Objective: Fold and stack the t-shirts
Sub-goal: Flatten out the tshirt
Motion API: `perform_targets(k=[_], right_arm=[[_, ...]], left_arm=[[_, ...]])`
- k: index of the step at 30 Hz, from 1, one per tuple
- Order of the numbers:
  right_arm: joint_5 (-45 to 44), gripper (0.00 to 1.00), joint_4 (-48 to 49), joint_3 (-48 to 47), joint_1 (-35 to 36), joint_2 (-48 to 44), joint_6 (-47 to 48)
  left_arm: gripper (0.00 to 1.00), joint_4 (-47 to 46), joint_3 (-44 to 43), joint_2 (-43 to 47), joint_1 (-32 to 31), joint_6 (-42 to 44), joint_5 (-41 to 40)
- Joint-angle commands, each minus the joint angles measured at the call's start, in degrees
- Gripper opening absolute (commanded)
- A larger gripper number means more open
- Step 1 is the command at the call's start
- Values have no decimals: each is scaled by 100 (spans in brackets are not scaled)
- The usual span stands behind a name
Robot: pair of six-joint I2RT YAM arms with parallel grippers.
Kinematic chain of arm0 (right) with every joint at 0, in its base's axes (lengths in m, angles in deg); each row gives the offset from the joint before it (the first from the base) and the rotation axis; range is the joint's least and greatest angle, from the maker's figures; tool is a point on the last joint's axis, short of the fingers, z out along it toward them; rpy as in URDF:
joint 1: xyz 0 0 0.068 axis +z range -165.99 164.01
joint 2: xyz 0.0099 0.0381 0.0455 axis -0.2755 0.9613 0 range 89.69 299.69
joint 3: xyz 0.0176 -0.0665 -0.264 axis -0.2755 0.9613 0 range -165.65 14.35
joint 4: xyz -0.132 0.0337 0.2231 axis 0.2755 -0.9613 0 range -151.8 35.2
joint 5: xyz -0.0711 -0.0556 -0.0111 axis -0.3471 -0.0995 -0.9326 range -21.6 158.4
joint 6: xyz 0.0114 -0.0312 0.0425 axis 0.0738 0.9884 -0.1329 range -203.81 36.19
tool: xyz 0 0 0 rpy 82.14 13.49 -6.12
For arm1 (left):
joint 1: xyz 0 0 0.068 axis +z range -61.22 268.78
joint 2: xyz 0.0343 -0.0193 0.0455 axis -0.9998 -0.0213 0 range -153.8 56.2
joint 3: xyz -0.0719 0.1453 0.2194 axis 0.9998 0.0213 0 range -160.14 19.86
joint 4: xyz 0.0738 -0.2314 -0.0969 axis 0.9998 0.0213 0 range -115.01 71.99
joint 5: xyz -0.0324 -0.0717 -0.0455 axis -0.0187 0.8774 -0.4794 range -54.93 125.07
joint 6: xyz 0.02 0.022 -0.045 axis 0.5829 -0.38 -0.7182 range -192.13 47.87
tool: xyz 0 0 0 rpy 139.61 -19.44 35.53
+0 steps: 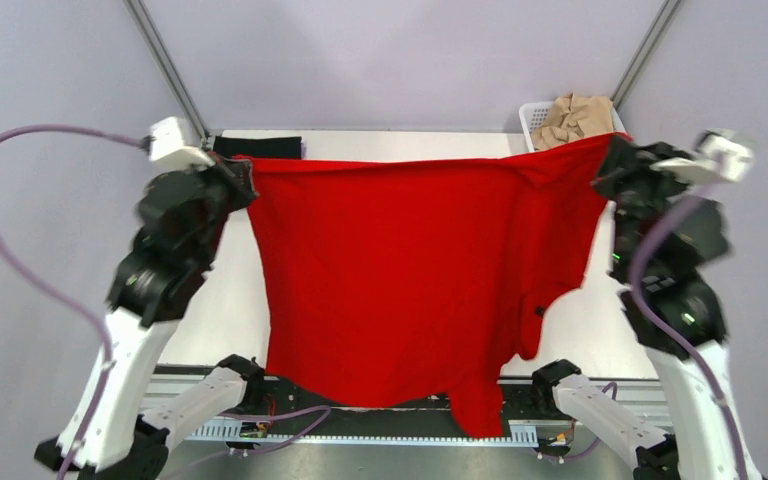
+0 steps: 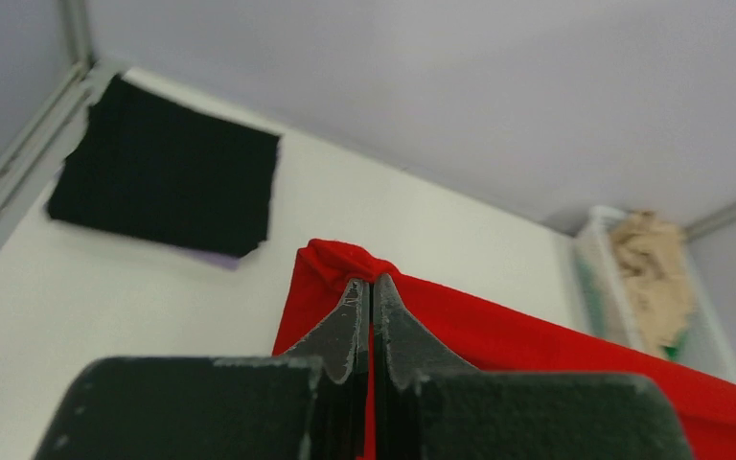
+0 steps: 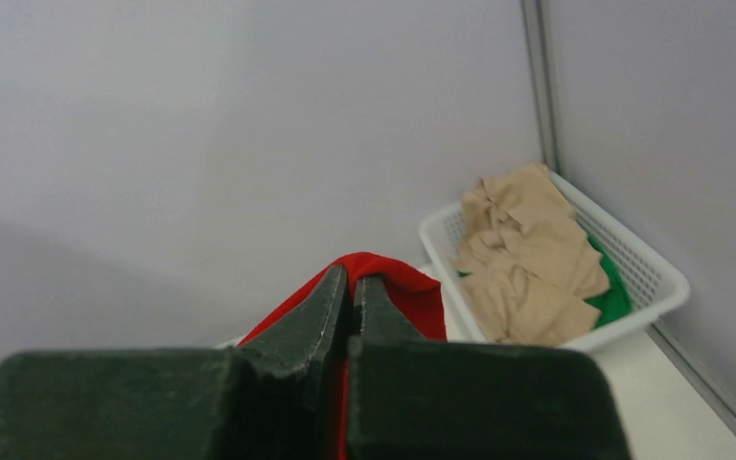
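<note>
Right tool (image 3: 353,286) view reveals green t-shirt (image 3: 617,299).

You have the hanging t-shirt (image 1: 400,270) stretched above the table (image 1: 222,300) between the left gripper (image 1: 243,178) and the right gripper (image 1: 608,165). Behind your left gripper, another t-shirt (image 1: 257,146) lies flat on the far left corner. Far right, the basket (image 1: 532,114) holds more t-shirts (image 1: 578,118).

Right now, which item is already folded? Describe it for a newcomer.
Take the white table, far left corner. A black t-shirt lies flat there, folded. The red t-shirt hangs in the air and the beige t-shirts sit crumpled in the white basket far right.
</note>
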Motion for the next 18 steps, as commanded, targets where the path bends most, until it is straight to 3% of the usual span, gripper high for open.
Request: perform_targets(k=[1,4,8,13,18], right_arm=[[-1359,0,997,1295,-119,548,-84],[-928,0,1426,1967,-540,1253,-532],[-304,0,1785,2146,-992,2411,-1077],[23,0,2100,1658,-1167,3801,-1011],[86,2,2113,963,-1191,5010,-844]], left_arm=[[0,-550,905,-1145,84,-79,-2016],[0,-1133,1171,-2458,471,14,-1901],[0,-1705,850,-3986,836,77,-1628],[0,-1876,34,-5526,1036,229,-1528],[0,-1708,-877,-6396,1147,236,-1389]])
